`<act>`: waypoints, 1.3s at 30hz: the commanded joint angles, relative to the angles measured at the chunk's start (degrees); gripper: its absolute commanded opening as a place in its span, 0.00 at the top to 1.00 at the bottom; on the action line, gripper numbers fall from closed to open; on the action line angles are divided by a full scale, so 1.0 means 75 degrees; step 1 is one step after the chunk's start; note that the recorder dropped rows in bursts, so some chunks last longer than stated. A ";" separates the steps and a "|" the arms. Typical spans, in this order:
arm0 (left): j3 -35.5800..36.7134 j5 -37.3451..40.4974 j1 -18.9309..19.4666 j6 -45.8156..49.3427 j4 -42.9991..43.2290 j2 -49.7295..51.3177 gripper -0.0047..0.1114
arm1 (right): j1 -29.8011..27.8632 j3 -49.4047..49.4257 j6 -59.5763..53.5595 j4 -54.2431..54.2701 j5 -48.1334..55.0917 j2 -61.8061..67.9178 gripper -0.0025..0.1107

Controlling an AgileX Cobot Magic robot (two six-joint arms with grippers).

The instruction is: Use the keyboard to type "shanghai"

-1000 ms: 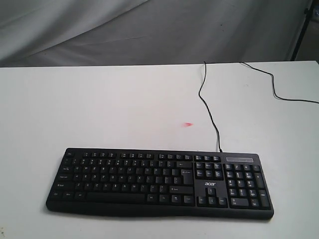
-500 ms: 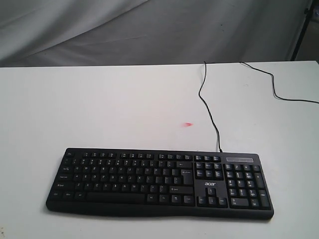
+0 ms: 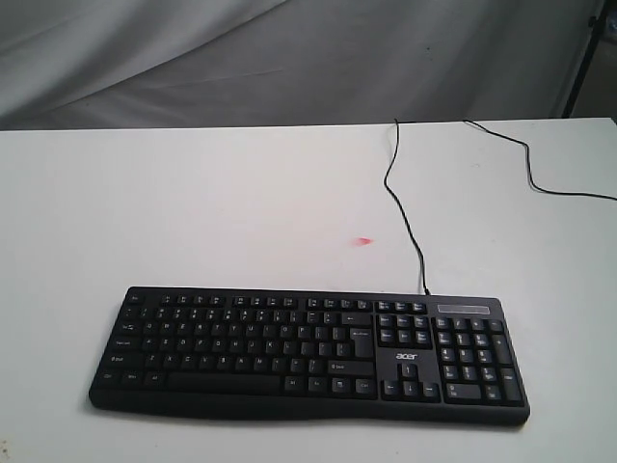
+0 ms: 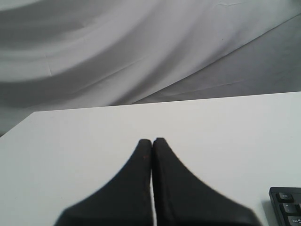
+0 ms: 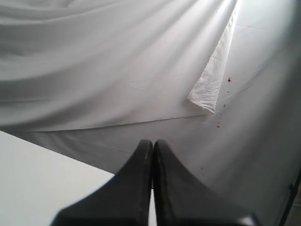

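Observation:
The wide black keyboard [image 3: 308, 352] lies near the front edge of the white table, its white acer logo between the letter block and the number pad. Its thin black cable [image 3: 405, 207] runs back across the table. Neither arm shows in the exterior view. In the left wrist view my left gripper [image 4: 152, 140] is shut with nothing in it, above bare table, and a corner of the keyboard [image 4: 287, 207] shows at the frame's edge. My right gripper [image 5: 153, 141] is shut and empty, pointing past the table edge at the grey cloth.
A small pink mark [image 3: 363, 241] sits on the white table [image 3: 193, 212] behind the keyboard. A second black cable [image 3: 540, 174] crosses the back right corner. Grey draped cloth [image 3: 289, 58] hangs behind the table. A dark stand [image 3: 583, 68] is at the far right.

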 commanded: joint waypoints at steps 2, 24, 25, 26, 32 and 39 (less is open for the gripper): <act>0.0039 -0.0029 -0.0029 -0.0021 -0.0004 0.0024 0.95 | -0.0031 0.0418 0.0129 0.0366 0.0119 -0.0995 0.98; 0.0039 -0.0029 -0.0029 -0.0021 -0.0004 0.0024 0.95 | -0.1075 0.1993 -0.1412 0.0112 0.0033 -0.1209 0.98; 0.0039 -0.0029 -0.0029 -0.0021 -0.0004 0.0024 0.95 | -0.1075 0.2060 -0.1450 0.0112 0.0033 -0.1209 0.98; 0.0039 -0.0029 -0.0029 -0.0021 -0.0004 0.0024 0.95 | -0.1075 0.2105 -0.1450 0.0112 0.0033 -0.1209 0.98; 0.0039 -0.0029 -0.0029 -0.0021 -0.0004 0.0024 0.95 | -0.1075 0.2323 -0.1450 0.0671 0.0033 -0.1209 0.98; 0.0039 -0.0029 -0.0029 -0.0021 -0.0004 0.0024 0.95 | -0.1075 0.2563 -0.1450 0.2082 0.0056 -0.1209 0.98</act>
